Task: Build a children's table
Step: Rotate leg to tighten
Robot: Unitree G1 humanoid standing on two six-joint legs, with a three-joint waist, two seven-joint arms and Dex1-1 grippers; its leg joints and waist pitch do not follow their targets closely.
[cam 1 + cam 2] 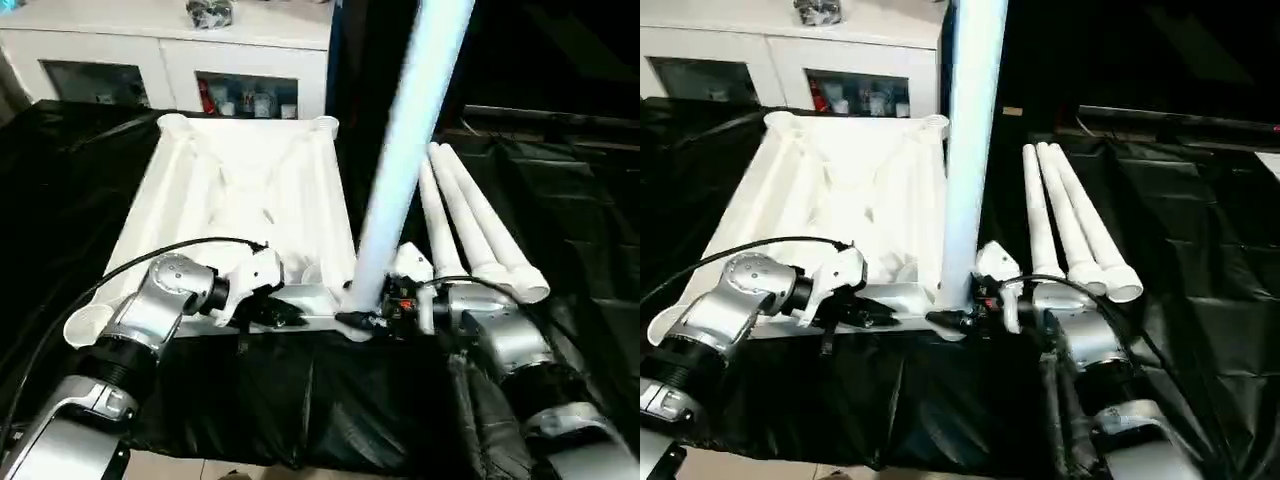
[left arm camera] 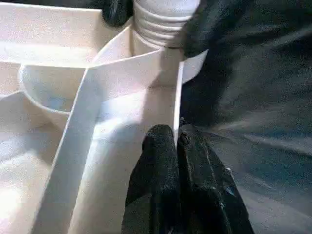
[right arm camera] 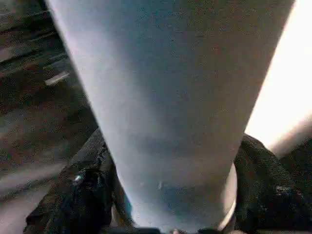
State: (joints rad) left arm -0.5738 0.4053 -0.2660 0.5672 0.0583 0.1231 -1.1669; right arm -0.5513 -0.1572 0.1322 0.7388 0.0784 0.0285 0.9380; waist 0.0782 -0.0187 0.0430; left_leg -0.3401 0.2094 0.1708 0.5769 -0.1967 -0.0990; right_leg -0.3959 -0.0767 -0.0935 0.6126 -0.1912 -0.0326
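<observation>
The white tabletop [image 1: 240,190] lies underside up on a black-covered surface, ribs and round corner sockets showing. My left gripper [image 1: 290,315] is shut on the tabletop's thin near rim [image 2: 176,97], close to the near right corner. At that corner a long white leg [image 1: 405,150] stands upright, leaning slightly, with its ribbed end [image 2: 161,19] at the socket. My right gripper [image 1: 365,320] is shut around the base of that leg [image 3: 170,97], a black finger [image 3: 83,190] on either side. Three more white legs [image 1: 470,225] lie side by side to the right of the tabletop.
A white glass-door cabinet [image 1: 170,50] stands behind the tabletop. Black sheeting [image 1: 560,200] covers the work surface all round. A black cable [image 1: 150,250] arcs over my left forearm. The near left corner socket [image 1: 88,322] is open.
</observation>
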